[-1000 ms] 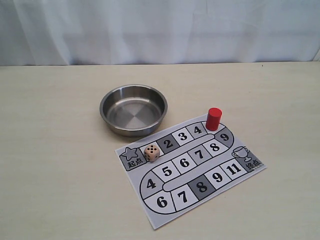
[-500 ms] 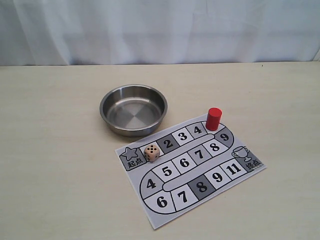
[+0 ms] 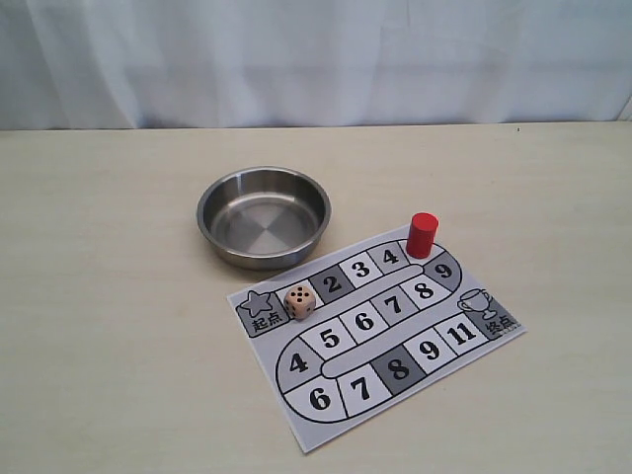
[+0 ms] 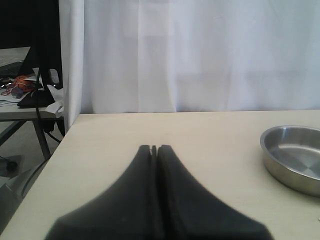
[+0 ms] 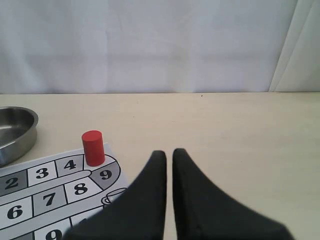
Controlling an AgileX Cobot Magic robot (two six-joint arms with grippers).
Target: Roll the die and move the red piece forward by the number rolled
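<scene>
Left gripper [image 4: 154, 148]: clenched, holding nothing.
Right gripper [image 5: 169, 151]: clenched, holding nothing.
Die [image 3: 300, 301]: on board [image 3: 331, 338], toward its 10 o'clock edge.
Red piece [image 3: 422, 235]: upright, at board's 1 o'clock corner.
Bowl [image 3: 202, 209]: 11 o'clock of board.

Printed game board [image 3: 308, 430]: winding track of squares numbered 2, 3, 4, 9, 8, 7, 6, 5, 4, 6, 7, 8, 9, 11 (in track order). The star square [image 3: 259, 309] at its left corner reads 起点. The trophy square [image 3: 489, 311] at its right corner reads 终点. The die [image 3: 300, 301] shows black pips, too small to count.
</scene>
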